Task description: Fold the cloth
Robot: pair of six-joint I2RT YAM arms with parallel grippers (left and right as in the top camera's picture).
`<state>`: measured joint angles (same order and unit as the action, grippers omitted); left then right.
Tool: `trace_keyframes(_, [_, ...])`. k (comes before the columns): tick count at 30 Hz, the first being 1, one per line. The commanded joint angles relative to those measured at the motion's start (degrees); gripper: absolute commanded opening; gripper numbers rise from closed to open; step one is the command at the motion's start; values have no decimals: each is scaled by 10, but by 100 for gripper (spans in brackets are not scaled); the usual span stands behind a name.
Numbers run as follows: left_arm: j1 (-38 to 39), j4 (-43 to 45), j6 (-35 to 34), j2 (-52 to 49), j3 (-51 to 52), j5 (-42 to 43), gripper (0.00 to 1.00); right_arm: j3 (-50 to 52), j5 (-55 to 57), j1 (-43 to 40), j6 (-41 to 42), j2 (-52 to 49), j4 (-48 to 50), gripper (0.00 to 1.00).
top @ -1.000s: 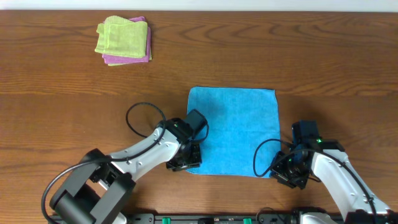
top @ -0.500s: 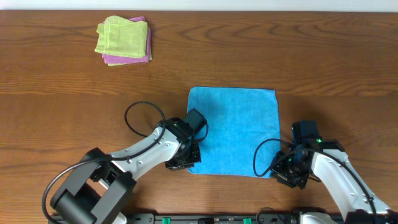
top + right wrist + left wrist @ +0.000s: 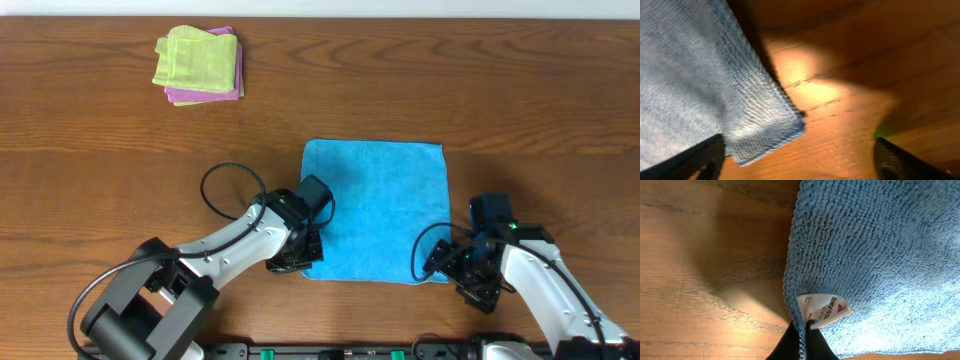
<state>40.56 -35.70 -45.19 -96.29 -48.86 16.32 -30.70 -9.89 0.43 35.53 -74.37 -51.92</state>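
Note:
The sky-blue cloth point(image 3: 375, 210) lies spread flat as a square on the wooden table. My left gripper point(image 3: 305, 258) is at its near left corner. In the left wrist view, the left gripper point(image 3: 803, 342) is shut on the cloth point(image 3: 875, 250), pinching its hemmed edge just below a white label point(image 3: 823, 310). My right gripper point(image 3: 452, 277) is at the near right corner. In the right wrist view, the right gripper point(image 3: 797, 152) is open wide, and the cloth's corner point(image 3: 765, 125) lies flat on the wood between its fingers, held by neither.
A folded light green cloth point(image 3: 195, 58) sits on a pink one point(image 3: 205, 97) at the far left of the table. A black cable loop point(image 3: 232, 190) lies left of the cloth. Both arms' bases stand along the near edge.
The right gripper's jaws have spread wide at the cloth's near right corner. The left gripper has closed on the near left edge and stayed there.

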Motion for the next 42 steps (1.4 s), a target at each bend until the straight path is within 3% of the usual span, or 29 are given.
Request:
trace_keyframes(1, [-2, 0, 0, -11, 3, -13, 6, -7, 30, -2, 49, -2, 4, 84])
trace_keyframes(3, [-2, 0, 2, -11, 3, -13, 6, -7, 30, -2, 52, -2, 10, 72])
trace_keyframes(5, [-2, 0, 5, -11, 3, -13, 6, -7, 23, -2, 53, -2, 12, 67])
trace_keyframes(7, [-2, 0, 13, -11, 3, -13, 6, -7, 20, -2, 54, -2, 12, 49])
trace_keyframes(11, [-2, 0, 15, -11, 3, -13, 6, -7, 42, -2, 58, -2, 18, 41])
trace_keyframes(14, [-2, 0, 19, -11, 3, -13, 6, -7, 54, -2, 73, -2, 24, 46])
trace_keyframes(26, [-2, -4, 19, -11, 3, -13, 6, -6, 43, 4, 95, -6, 75, 40])
trace_keyframes(34, [-2, -4, 20, -11, 3, -13, 6, -6, 31, 30, 99, -38, 89, 45])
trace_keyframes(35, [-2, -4, 24, -11, 3, -13, 6, -6, 30, 30, 99, -41, 89, 41])
trace_keyframes(37, [-2, -4, 24, -11, 3, -13, 6, -6, 30, 30, 99, -45, 89, 14])
trace_keyframes(38, [-2, -4, 24, -11, 3, -13, 6, -6, 30, 30, 99, -46, 89, 6])
trace_keyframes(42, [-2, -4, 28, -11, 3, -13, 6, -6, 30, 30, 99, -47, 89, 2])
